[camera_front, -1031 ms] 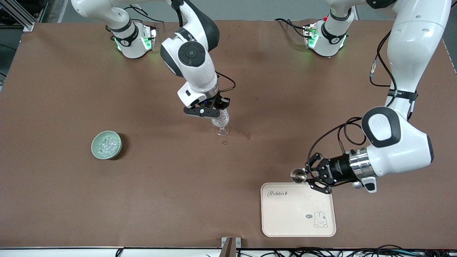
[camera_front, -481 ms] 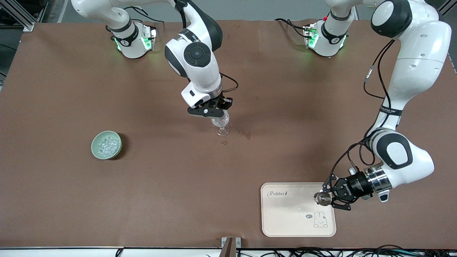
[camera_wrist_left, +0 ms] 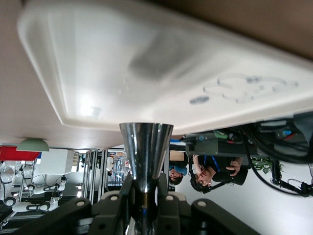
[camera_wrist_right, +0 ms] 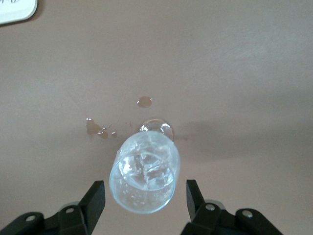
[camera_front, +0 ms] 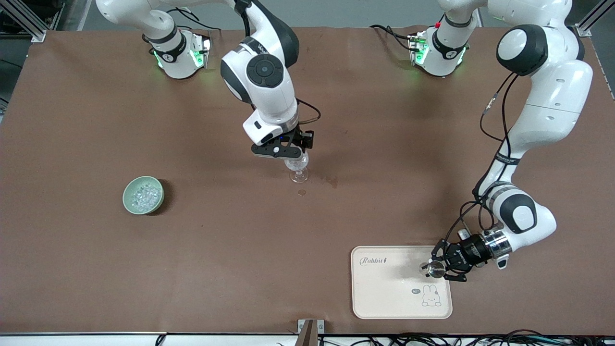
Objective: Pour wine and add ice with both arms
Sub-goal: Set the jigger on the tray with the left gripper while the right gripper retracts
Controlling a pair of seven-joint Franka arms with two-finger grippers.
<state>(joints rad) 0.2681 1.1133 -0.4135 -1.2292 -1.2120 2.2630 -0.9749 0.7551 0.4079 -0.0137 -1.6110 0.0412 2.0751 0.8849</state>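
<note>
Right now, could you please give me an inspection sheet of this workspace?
Surface: brown table, small spill spots beside the glass.
Job's things: stemmed glass holding ice; pale green bowl of ice; cream rabbit tray.
Clutter: nothing seen.
Grippers: right gripper open above the glass; left gripper shut on a metal cup over the tray.
Cables: black cables along the left arm.
Surroundings: people, lab equipment in the left wrist view.

Robotics lab, two white arms (camera_front: 269,91) bolted to brown-covered table (camera_front: 96,269), aluminium framing
</note>
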